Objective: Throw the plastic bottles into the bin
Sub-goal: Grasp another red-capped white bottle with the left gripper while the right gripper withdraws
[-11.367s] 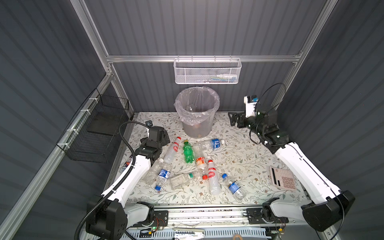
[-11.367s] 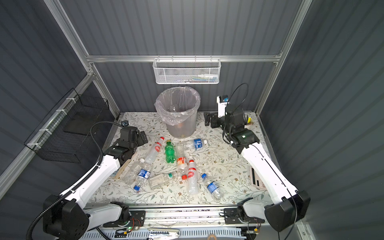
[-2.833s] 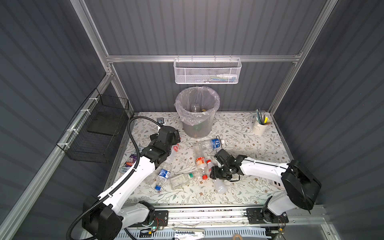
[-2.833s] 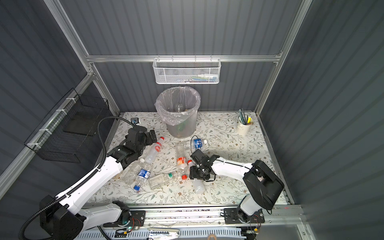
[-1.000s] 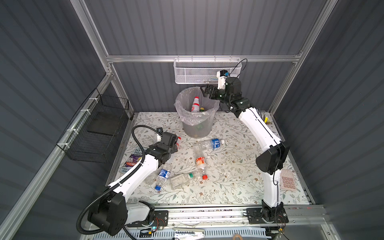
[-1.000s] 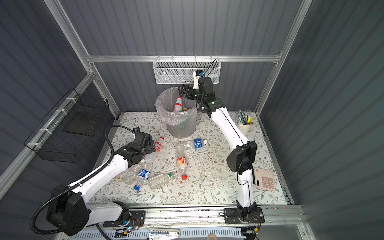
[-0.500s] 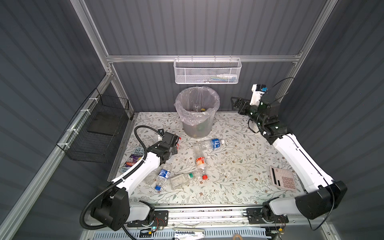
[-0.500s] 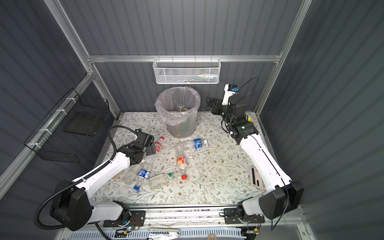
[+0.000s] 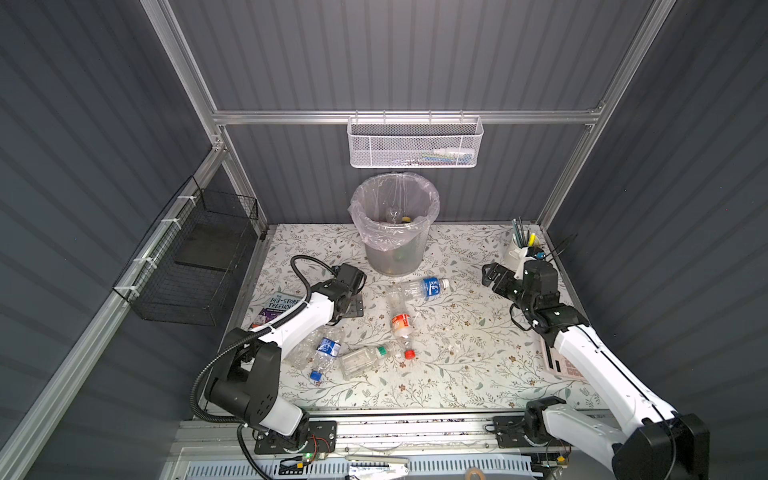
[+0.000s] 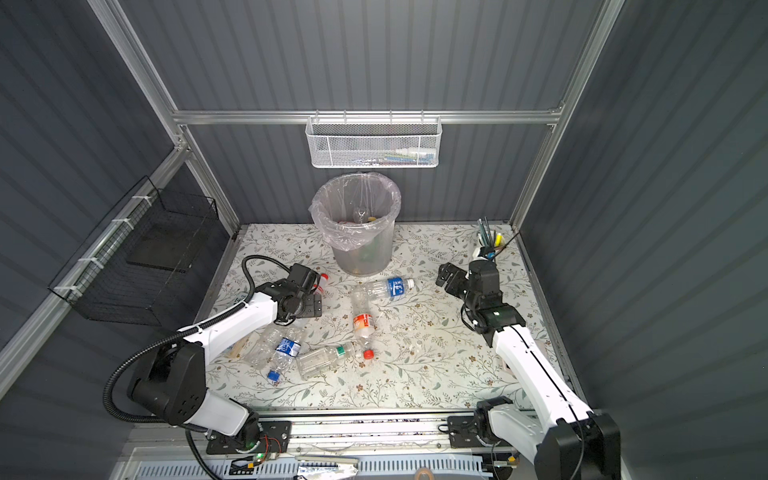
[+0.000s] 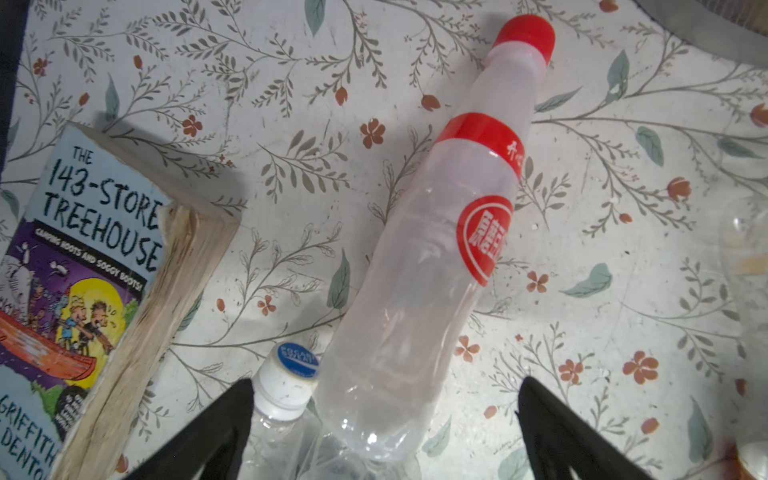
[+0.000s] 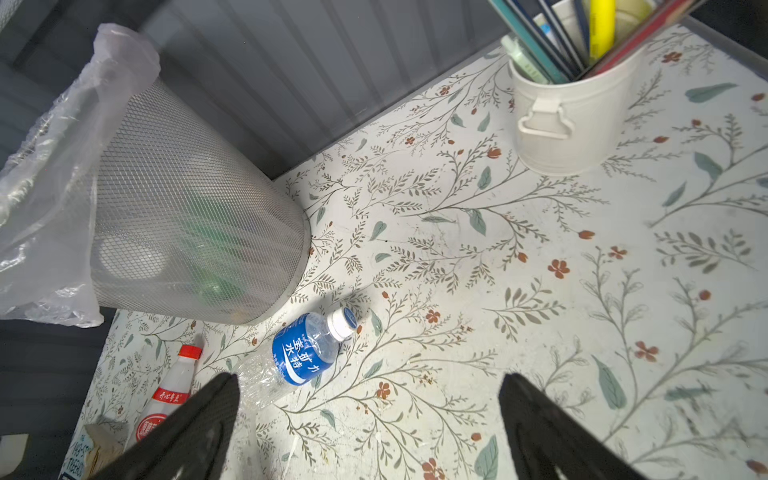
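Note:
The bin stands at the back middle with bottles inside; a green one shows through its mesh. Several plastic bottles lie on the floral mat: a blue-label one, an orange-label one, a green-capped one and another blue-label one. My left gripper is open, with its fingers on either side of the base of a red-capped bottle. My right gripper hangs open and empty, right of the blue-label bottle.
A paperback book lies left of the left gripper. A white cup of pens stands right behind the right gripper. A calculator lies at the right edge. A white mesh basket and a black wire basket hang on the walls.
A second ago my right gripper was over the bin with a red-label bottle dropping in. It has since swung right and come down low over the mat. The left arm moved too, its elbow swinging right.

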